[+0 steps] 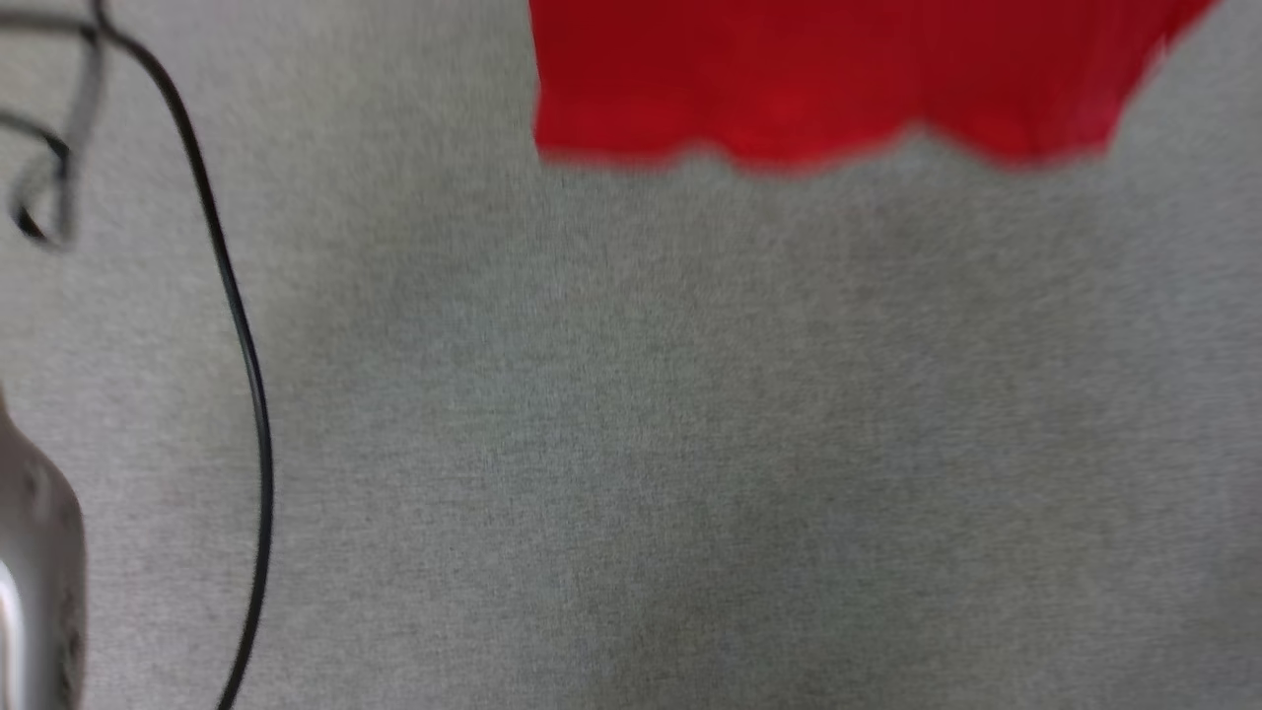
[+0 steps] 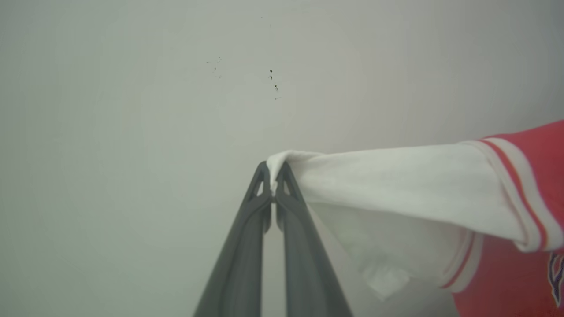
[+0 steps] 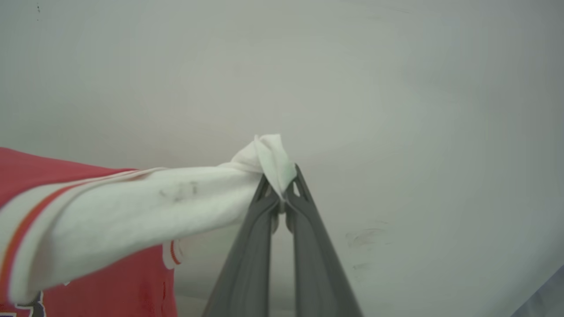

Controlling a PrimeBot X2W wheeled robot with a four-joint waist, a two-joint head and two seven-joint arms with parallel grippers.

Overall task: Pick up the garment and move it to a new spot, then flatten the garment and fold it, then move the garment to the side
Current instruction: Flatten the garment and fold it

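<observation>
Left gripper is clamped shut on the tip of a white sleeve, the cloth pinched right between its fingertips. The right gripper bites the other sleeve the same way, with a small tuft poking out past its tips. From each pinch the sleeve runs taut and nearly level toward the striped trim and the red body, so the garment is stretched by its two sleeve ends between the arms. That hold makes sense: taking the outermost ends lets the cloth's own weight pull it open and smooth, which suits carrying it to a new spot and laying it down flat for folding. A bit of dark lettering peeks in at the edge of the left wrist view. In the head view the red hem is a wavy, blurred edge at the top, right of centre, over a grey surface. Whether it brushes that surface or hangs clear I cannot tell, nor whether the surface is a table or a floor. A black cable curves down the left side, well apart from the cloth, and looks unlikely to snag it. Beyond the fingers in both wrist views is a plain pale backdrop, likely a wall, with a few dark specks.
</observation>
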